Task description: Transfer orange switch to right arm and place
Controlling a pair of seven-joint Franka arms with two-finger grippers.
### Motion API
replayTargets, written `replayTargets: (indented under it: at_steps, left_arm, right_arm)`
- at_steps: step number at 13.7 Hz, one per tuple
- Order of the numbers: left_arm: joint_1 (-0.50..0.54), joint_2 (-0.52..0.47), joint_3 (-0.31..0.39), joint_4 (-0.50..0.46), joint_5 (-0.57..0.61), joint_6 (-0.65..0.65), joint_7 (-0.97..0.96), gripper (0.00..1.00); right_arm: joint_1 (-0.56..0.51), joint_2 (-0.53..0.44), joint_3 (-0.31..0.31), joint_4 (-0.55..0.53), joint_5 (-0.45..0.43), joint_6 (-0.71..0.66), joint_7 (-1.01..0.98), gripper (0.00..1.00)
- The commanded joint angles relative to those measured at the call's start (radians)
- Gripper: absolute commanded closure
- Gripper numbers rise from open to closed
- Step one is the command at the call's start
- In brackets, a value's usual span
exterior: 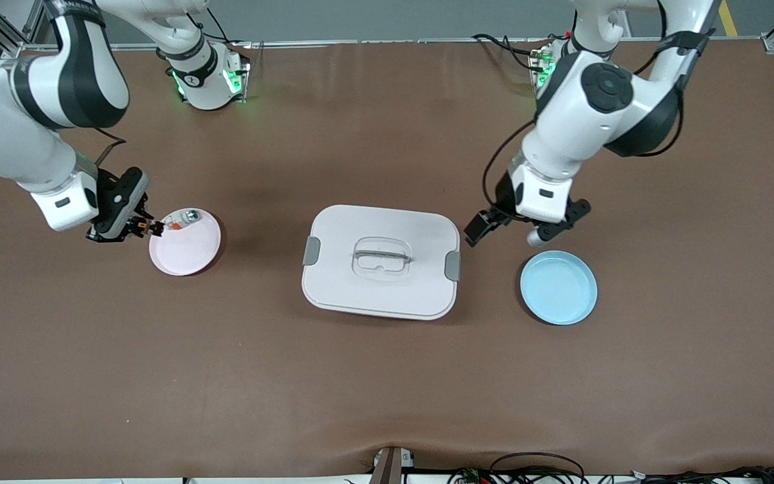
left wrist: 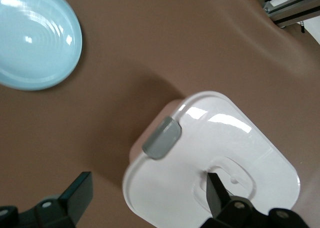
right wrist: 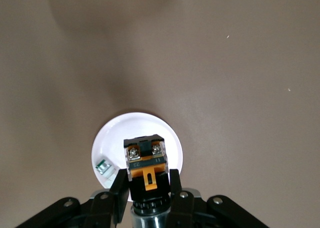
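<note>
My right gripper (exterior: 144, 226) is shut on the orange switch (exterior: 154, 228), a small black block with an orange section, and holds it over the rim of the pink plate (exterior: 189, 252). In the right wrist view the switch (right wrist: 145, 160) sits between the fingers (right wrist: 118, 188) above the plate (right wrist: 165, 133). My left gripper (exterior: 509, 228) is open and empty, over the table between the white box and the blue plate. In the left wrist view its gripper (left wrist: 148, 198) spans the box's edge.
A small whitish part with green bits (exterior: 186, 216) lies on the pink plate and also shows in the right wrist view (right wrist: 103, 166). A white lidded box (exterior: 380, 262) with grey latches stands mid-table. A blue plate (exterior: 558, 288) lies toward the left arm's end.
</note>
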Motion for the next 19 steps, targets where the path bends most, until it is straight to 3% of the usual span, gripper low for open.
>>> replayTargets:
  at_steps: [1,8,10,16,19]
  left_arm:
    - [0.077,-0.025,-0.004,-0.022,0.017,0.000,0.236,0.00]
    - [0.310,-0.026,-0.004,-0.013,0.017,-0.144,0.804,0.00]
    - [0.375,-0.022,-0.004,0.061,0.018,-0.195,0.905,0.00]
    - [0.459,-0.124,-0.003,0.118,0.018,-0.312,0.921,0.00]
    - [0.484,-0.183,-0.004,0.119,0.020,-0.359,0.923,0.00]
  right_arm:
    - [-0.060,0.013,0.019,-0.073,-0.020,0.099,-0.079,1.00]
    - [-0.117,0.112,0.020,-0.207,-0.007,0.380,-0.220,1.00]
    - [-0.115,0.126,0.022,-0.263,-0.006,0.475,-0.220,1.00]
    - [-0.114,0.209,0.026,-0.340,0.005,0.685,-0.222,1.00]
    - [-0.114,0.234,0.029,-0.346,0.006,0.719,-0.222,1.00]
